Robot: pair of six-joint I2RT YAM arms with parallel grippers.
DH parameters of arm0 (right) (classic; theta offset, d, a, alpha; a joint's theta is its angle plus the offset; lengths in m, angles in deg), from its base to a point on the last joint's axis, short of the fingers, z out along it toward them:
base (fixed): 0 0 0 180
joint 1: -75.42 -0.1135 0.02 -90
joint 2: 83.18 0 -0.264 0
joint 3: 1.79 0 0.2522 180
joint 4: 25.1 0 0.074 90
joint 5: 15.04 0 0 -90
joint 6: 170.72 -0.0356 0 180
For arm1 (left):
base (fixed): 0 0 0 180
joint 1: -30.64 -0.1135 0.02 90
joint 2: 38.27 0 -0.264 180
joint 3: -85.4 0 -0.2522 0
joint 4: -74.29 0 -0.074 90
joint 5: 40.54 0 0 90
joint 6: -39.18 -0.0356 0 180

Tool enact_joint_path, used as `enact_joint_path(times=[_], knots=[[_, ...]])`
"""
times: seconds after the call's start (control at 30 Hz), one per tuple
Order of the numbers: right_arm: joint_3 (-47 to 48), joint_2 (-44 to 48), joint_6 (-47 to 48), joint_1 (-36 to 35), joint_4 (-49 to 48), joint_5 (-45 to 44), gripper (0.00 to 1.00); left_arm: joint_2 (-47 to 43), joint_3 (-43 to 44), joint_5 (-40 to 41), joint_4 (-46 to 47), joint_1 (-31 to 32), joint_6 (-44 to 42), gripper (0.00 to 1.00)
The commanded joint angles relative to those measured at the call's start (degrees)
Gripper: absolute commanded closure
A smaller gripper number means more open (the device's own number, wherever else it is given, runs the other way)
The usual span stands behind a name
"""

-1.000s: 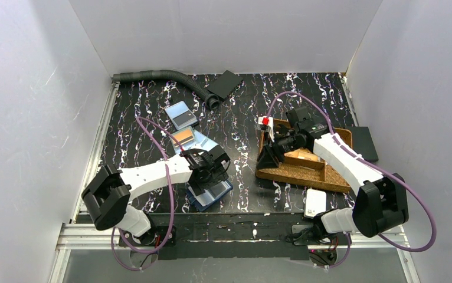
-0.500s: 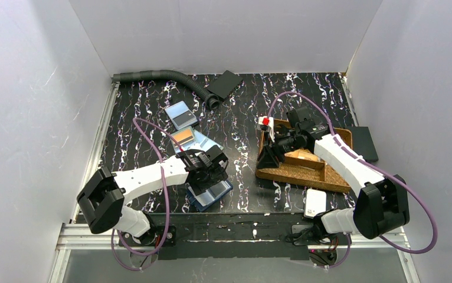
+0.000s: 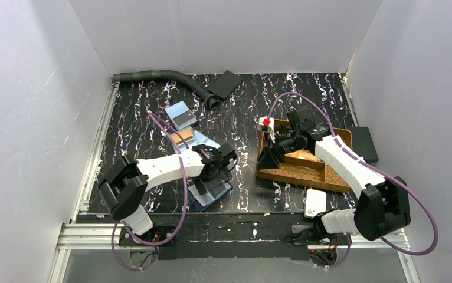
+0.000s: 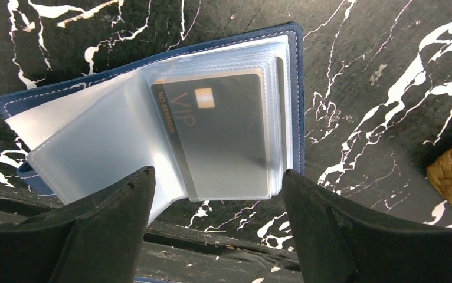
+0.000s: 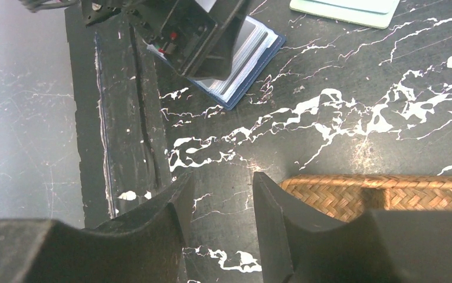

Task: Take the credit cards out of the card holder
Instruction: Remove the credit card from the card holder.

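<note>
The card holder (image 4: 170, 124) is seen lying open on the table (image 4: 377, 71) near its front edge, with a dark card (image 4: 223, 135) apparently inside a sleeve. The left gripper (image 4: 216, 177) is held spread wide above it. The right gripper (image 5: 220, 183) is parted and empty by the tray (image 5: 353, 194).

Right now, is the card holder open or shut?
Open: the holder lies spread flat, clear sleeves fanned, a dark VIP card showing inside one.

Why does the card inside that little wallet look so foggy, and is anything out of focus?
Left wrist view: the card sits behind the cloudy plastic of the card holder, which catches soft glare; the left gripper is dark and blurred. Right wrist view: the right gripper blurs likewise. Top view: even light, faint shadows.
</note>
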Motion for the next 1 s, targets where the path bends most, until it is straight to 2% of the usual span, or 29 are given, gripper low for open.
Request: enact_joint_path(times=[0.0, 0.37, 0.97], knots=[[-1.5, 3.1, -0.2, -0.2, -1.7, 0.8, 0.50, 2.0, 3.9, 2.9, -2.6, 0.3, -0.8, 0.23], [-2.7, 4.2, -0.4, -0.2, -2.5, 1.4, 0.50, 1.7, 2.4, 1.8, -2.2, 0.3, 0.1, 0.35], [-2.5, 3.7, -0.4, -0.2, -2.3, 1.0, 0.50, 1.1, -1.2, 0.9, -1.2, 0.3, 0.9, 0.35]])
